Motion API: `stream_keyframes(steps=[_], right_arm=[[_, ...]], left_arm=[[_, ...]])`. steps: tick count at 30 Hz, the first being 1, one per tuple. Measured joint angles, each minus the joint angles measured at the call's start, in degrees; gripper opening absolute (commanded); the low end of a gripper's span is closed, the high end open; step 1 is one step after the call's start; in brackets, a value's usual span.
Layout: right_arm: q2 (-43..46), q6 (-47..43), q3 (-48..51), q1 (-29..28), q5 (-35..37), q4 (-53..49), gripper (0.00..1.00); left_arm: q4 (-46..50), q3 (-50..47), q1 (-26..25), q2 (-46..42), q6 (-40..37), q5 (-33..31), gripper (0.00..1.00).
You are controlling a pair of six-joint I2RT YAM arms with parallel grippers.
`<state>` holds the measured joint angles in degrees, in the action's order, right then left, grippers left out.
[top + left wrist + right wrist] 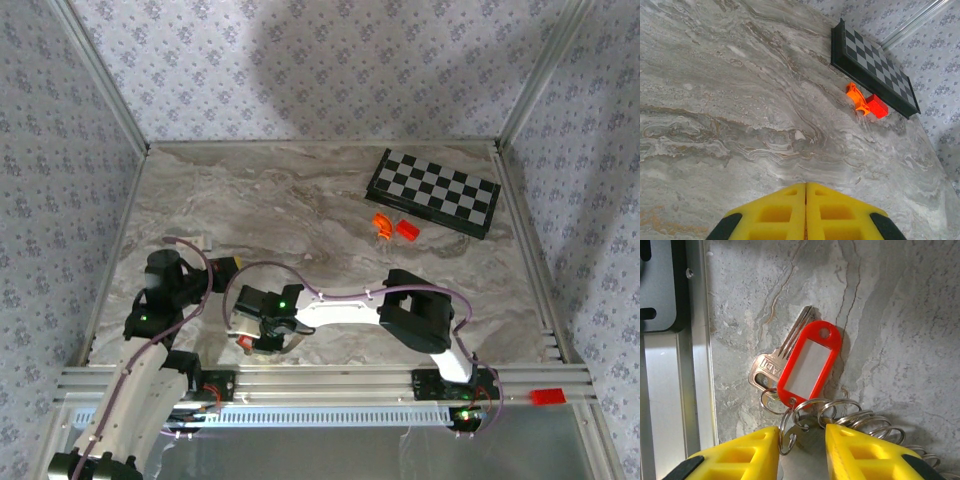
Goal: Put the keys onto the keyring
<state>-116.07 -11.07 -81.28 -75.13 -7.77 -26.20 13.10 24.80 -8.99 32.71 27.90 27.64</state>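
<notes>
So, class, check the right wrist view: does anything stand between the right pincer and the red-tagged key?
Nothing visible does. The right pincer sits just short of the key and its red tag on the table; only loops of the keyring lie in the gap between its fingers.
</notes>
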Motion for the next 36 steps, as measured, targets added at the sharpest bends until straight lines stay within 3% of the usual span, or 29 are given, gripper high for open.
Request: stream_keyframes(steps=[23,31,36], right_arm=[[-1.5,-0.4,-2.3,-0.4,0.1,-1.9,0.24],[-2.7,-0.7,-3.4,-0.4,0.1,-2.5,0.19],[-2.8,-1.2,-3.4,-0.4,0.1,-3.0,0.10]], left_arm=[[0.9,0.0,0.4,-2.0,-0.4,-0.2,0.04],[2.0,0.0,0.4,-2.7,-0.5,-1.2,0.04],[2.1,0.0,0.6,-3.1,-0.7,-1.5,0.04]])
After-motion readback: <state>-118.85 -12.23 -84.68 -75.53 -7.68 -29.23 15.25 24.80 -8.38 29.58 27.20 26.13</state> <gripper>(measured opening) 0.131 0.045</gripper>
